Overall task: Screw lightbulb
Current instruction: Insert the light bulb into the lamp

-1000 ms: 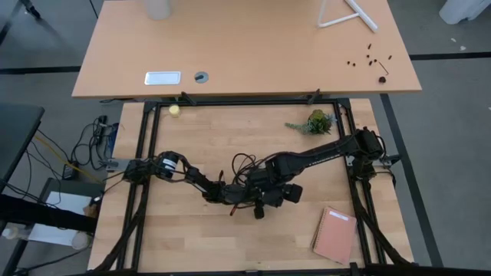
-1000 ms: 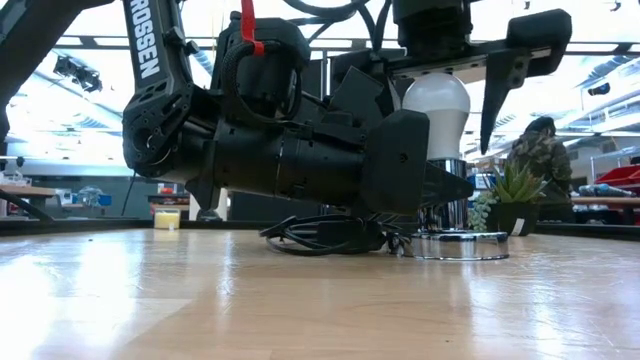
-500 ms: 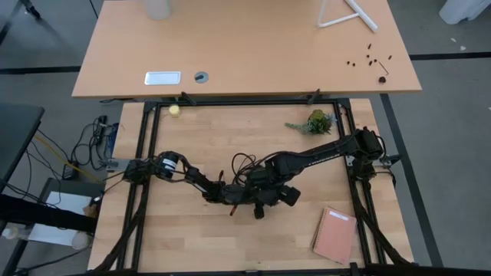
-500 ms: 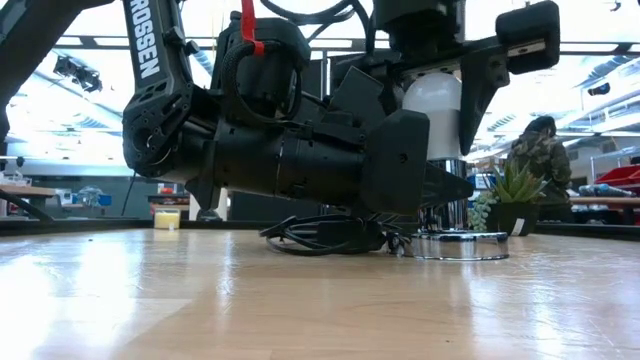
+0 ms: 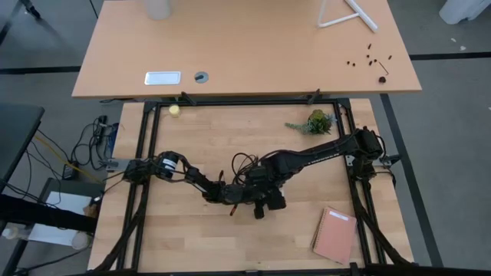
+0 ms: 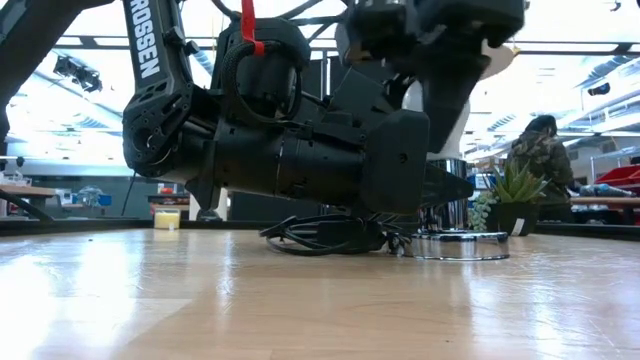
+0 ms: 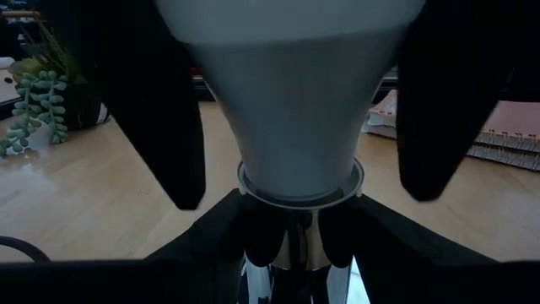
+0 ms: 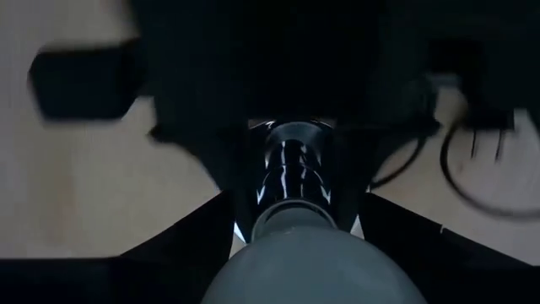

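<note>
Left gripper [image 7: 295, 228]: at the low view's centre, pinching the socket neck [image 7: 291, 245] under the bulb.
Lightbulb [image 7: 295, 110]: standing upright in the socket, right of centre.
Right gripper [image 6: 440, 70]: coming from above, fingers [image 7: 443, 101] clasping the glass.
Progress: bulb seated; turning probably unfinished.
Behind: plant [image 6: 515, 195].

Light wooden desk [image 5: 245, 46] behind worktable; grey floor [image 5: 453, 153] around; bright ceiling lights [image 6: 90, 90] overhead; person [image 6: 540, 150] seated beyond.
</note>
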